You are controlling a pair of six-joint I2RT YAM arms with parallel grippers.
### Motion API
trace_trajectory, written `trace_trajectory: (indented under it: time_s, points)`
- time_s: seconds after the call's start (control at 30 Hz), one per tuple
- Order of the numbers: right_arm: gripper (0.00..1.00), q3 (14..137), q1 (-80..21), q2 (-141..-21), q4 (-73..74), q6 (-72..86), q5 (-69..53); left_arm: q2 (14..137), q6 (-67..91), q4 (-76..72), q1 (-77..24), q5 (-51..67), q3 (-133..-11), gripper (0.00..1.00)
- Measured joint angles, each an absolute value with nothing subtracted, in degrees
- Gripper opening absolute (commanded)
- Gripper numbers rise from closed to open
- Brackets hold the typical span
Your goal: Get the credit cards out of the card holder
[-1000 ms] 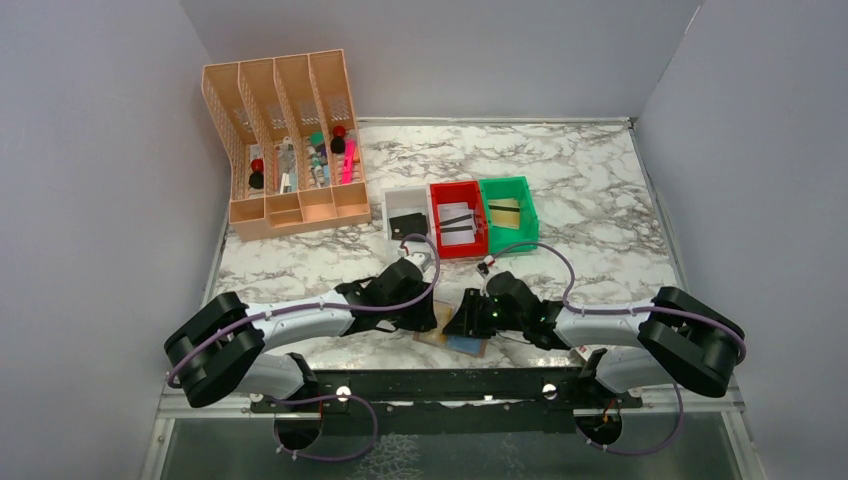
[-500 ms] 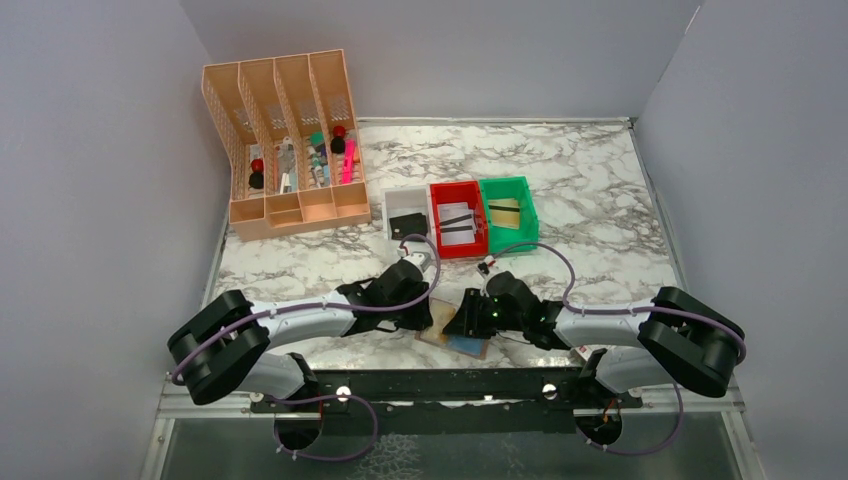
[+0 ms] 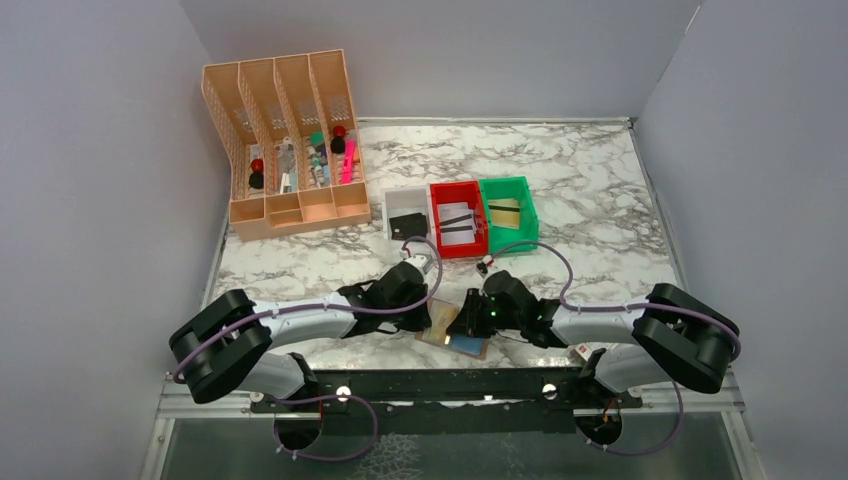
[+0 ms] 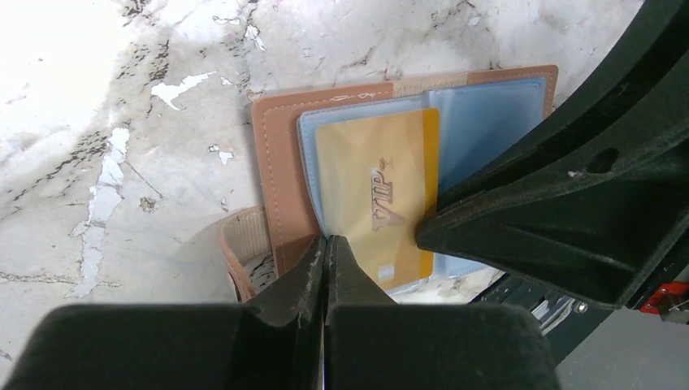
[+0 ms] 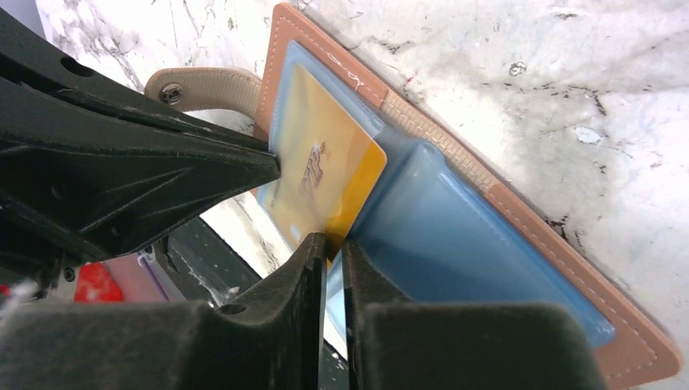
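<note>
Left claw (image 4: pixel 326 242), right claw (image 5: pixel 330 240), one gold card (image 4: pixel 378 183)

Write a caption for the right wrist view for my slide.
The right gripper pinches the gold card by its corner at the open wallet, left gripper alongside.

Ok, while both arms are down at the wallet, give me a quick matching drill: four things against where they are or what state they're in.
Things:
1. gold card
2. card holder
3. red bin
4. green bin

Places or states:
A. middle of the row of three bins
B. lying open on the marble table, blue sleeves up
C. right end of the bin row in the top view
D. corner pinched in the right gripper

Pairs: 1-D, 2-B, 3-A, 4-C
</note>
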State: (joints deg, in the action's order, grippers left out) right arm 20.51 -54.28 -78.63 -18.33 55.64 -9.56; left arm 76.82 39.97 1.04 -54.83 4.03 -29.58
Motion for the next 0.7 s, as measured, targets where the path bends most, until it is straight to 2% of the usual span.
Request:
trace_trajectory:
  time_s: [0.17, 0.7]
  points:
    - [0.07, 20.5, -54.3, -78.3, -17.5, 55.6, -9.4, 76.7, 39.9, 0.9, -54.8, 3.9, -29.3, 0.00]
    - [0.07, 19.4, -54.3, -70.0, -11.3, 55.0, -8.2, 74.2, 40.7, 3.3, -55.2, 2.1, -28.5, 0.00]
